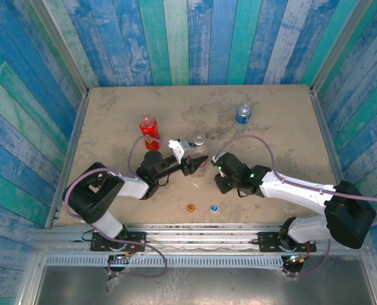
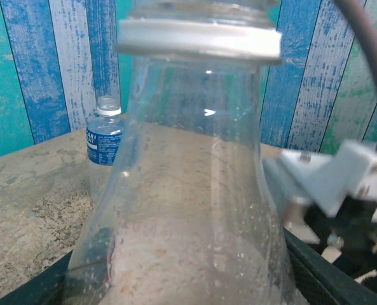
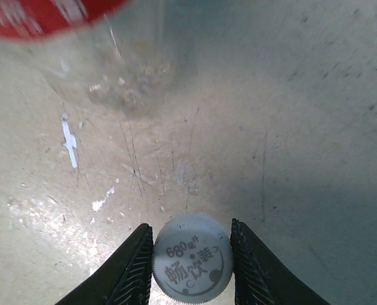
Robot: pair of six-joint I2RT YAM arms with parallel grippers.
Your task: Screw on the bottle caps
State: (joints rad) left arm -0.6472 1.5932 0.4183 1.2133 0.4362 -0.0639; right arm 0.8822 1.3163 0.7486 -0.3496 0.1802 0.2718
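- White cap [image 3: 192, 264], printed "680", is pinched between the right gripper's [image 3: 189, 229] fingers, near the middle of the table [image 1: 283, 121].
- Left gripper [image 1: 198, 161] clamps the clear bottle [image 2: 194, 190] just beside it, its arm stretched low.

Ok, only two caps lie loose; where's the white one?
Bottom centre of the right wrist view: the white cap is pinched between the fingers of the right end effector, over the table.

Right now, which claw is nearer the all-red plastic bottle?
Left. The left claw, gripping the clear plastic bottle, is a short way from the all-red plastic bottle; the right claw, pinching the white round cap, lies farther, beyond it.
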